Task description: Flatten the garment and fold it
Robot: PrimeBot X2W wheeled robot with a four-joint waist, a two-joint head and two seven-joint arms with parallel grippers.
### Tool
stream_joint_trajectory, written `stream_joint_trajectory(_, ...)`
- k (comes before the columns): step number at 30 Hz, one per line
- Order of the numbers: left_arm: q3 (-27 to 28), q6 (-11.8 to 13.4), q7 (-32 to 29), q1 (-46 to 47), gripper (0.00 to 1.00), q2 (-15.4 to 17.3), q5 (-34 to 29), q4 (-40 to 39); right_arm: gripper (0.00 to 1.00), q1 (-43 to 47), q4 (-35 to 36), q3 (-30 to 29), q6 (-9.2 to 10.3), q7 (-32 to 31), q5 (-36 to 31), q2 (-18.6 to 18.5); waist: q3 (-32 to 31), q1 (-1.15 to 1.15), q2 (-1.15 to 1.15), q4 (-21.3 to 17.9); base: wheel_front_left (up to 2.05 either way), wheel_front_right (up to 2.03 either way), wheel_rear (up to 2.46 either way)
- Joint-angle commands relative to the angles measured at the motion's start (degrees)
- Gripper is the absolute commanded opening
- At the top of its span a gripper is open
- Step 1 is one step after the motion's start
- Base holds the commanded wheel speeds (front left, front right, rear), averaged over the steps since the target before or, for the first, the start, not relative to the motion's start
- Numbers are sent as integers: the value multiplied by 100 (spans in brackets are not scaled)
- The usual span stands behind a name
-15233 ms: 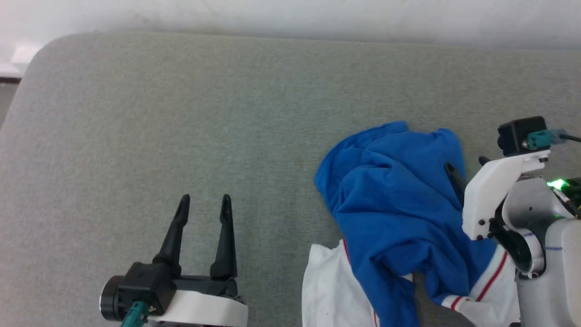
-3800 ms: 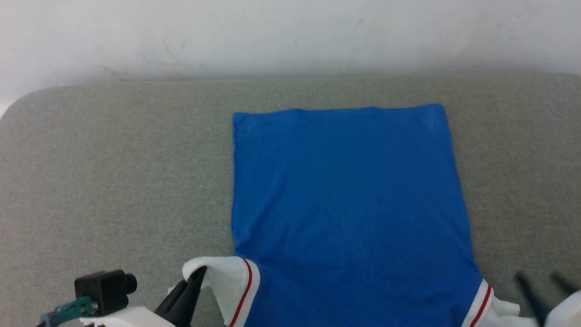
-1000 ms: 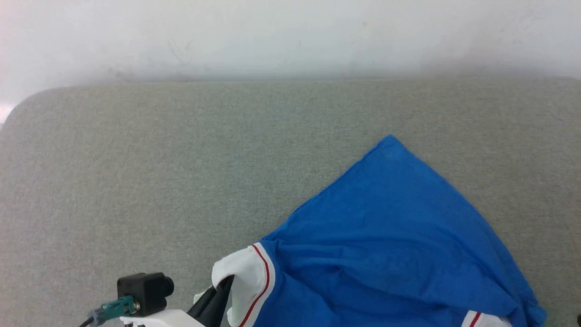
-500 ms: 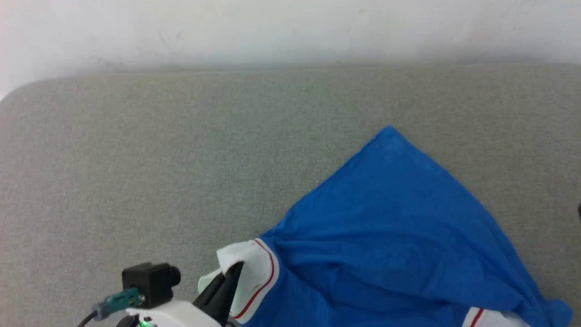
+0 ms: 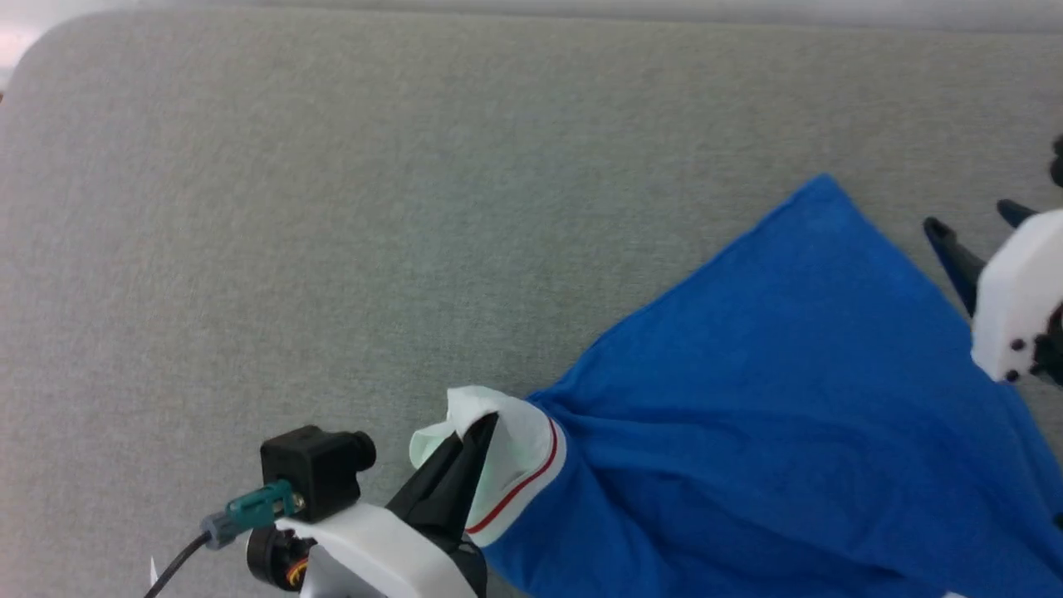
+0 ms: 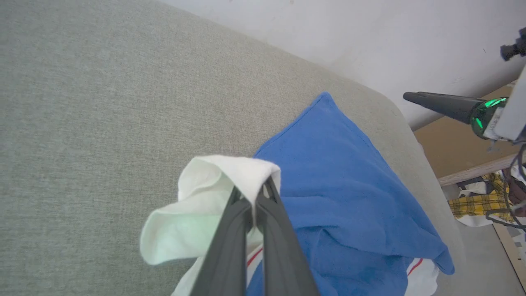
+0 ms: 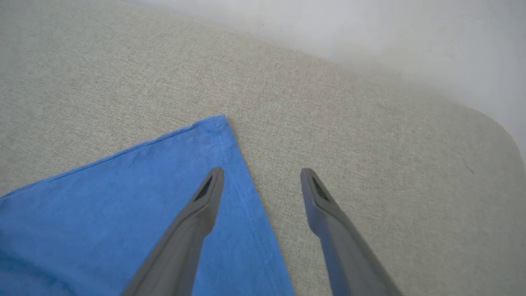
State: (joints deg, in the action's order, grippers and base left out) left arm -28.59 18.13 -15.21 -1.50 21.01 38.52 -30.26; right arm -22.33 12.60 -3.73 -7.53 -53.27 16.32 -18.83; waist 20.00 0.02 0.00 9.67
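The garment (image 5: 789, 399) lies skewed on the grey padded surface, a blue hem corner pointing toward the wall. Its white sleeve (image 5: 519, 444) with a red stripe is lifted, and my left gripper (image 5: 486, 423) is shut on it. In the left wrist view the shut left gripper (image 6: 252, 193) pinches the white sleeve (image 6: 197, 213) beside the blue body (image 6: 341, 176). My right gripper (image 5: 972, 218) stands open at the right edge of the head view. In the right wrist view the open right gripper (image 7: 262, 170) straddles the side hem of the garment (image 7: 102, 205), just below its corner.
The grey padded surface (image 5: 332, 208) stretches far left and back to a white wall (image 7: 370, 28). Its rounded right end (image 6: 411, 135) drops to a floor with a yellow plaid cloth (image 6: 472, 203) and cables.
My right gripper has come into the head view beside the garment's blue corner. The head camera has tilted down. My left gripper keeps hold of the sleeve.
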Motion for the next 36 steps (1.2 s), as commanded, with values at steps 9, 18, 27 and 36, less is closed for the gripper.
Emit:
stream_joint_trajectory(9,-137,-131,103,269,0,-188,-42,109,100,-570,-831,406,4,-127,-42,-188,763,-2,0,748,0,0,0)
stream_joint_trajectory(18,-166,-190,182,333,0,-255,-10,195,100,-627,-1111,597,4,-54,-15,-425,985,-2,0,852,0,0,0)
stream_joint_trajectory(27,-107,-165,161,341,0,-226,41,279,0,-528,-1145,643,4,-204,55,-502,682,-2,0,646,0,0,0)
stream_joint_trajectory(36,292,54,124,536,0,-28,-52,376,0,-269,-771,59,4,891,82,25,-377,-2,0,120,0,0,0)
